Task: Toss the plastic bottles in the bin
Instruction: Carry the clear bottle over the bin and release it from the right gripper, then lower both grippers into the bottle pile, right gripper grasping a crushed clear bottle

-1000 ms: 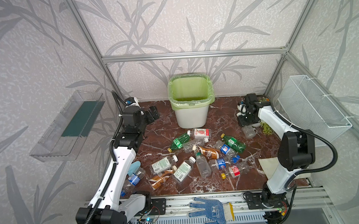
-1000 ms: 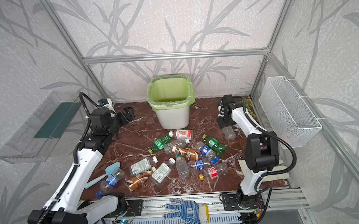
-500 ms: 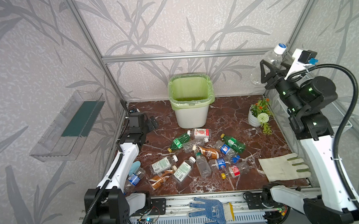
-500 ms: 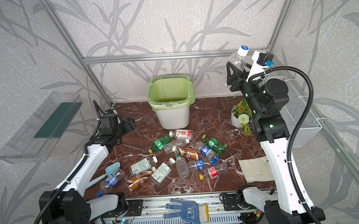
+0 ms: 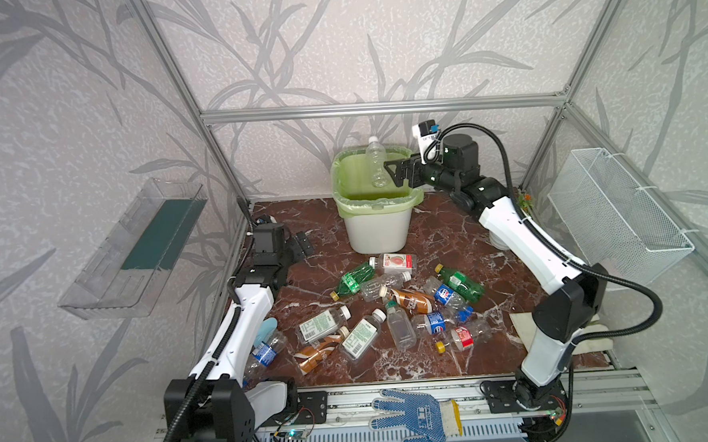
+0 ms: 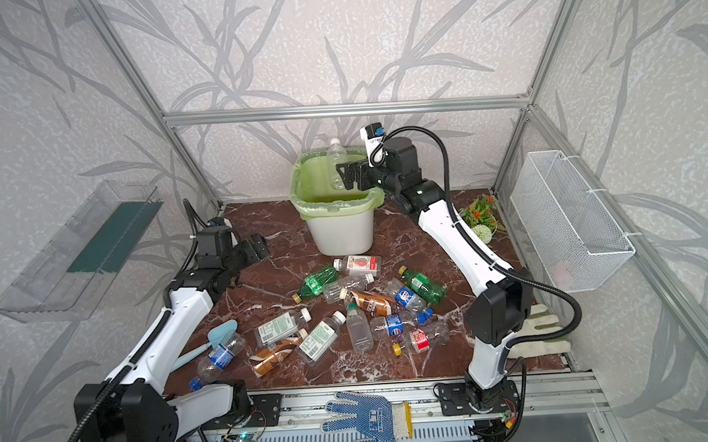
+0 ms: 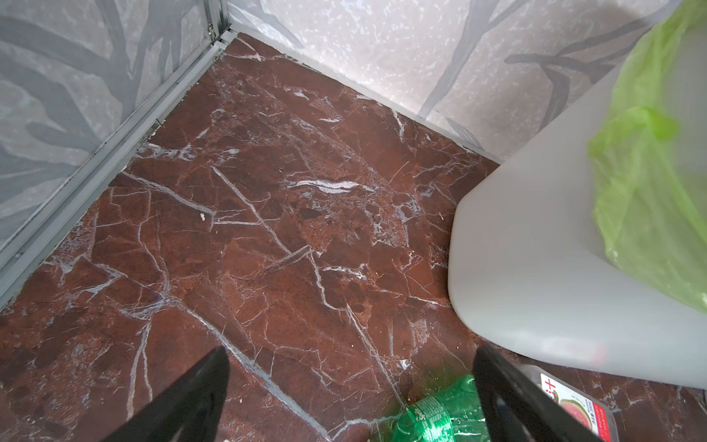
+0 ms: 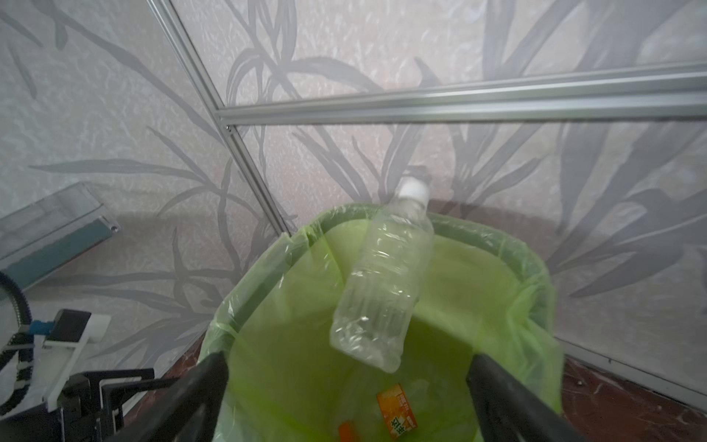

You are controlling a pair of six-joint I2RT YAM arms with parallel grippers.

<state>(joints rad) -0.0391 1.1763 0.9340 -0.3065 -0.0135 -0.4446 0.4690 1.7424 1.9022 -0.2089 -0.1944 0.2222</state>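
Right gripper [image 5: 395, 174]: is hovering at the right side of the bin's mouth, above rim height; jaws are standing wide and gripping nothing.
Clear bottle [image 8: 386, 283]: is hanging free in the air over the bin's mouth, tilted, with its white cap up toward the back rim and its base pointing into the liner. In the right wrist view it is sitting apart from both fingers [image 8: 199, 386].
Bin [image 5: 380, 233]: is standing upright near the back wall, with the green bag folding over its rim all round. An orange-labelled item [image 8: 398, 411] is lying at the bottom.
Left gripper [image 7: 350, 375]: is hovering low over the floor, left of the bin; jaws are standing wide with nothing gripped between them.
Open room, left: the marble floor [image 7: 267, 229] is lying bare from the left gripper out to the back left corner and along the bin's side wall.
Remaining plastic bottles [image 5: 410, 300]: are lying in a loose pile in front of the bin, mid-floor. A red-labelled bottle [image 7: 574, 405] is lying just beside the bin's base, and a green bottle [image 7: 440, 417] is lying near the left gripper's fingers.
Right edge: a wire basket [image 5: 618, 212] is hanging on the right wall, well apart from the right gripper.
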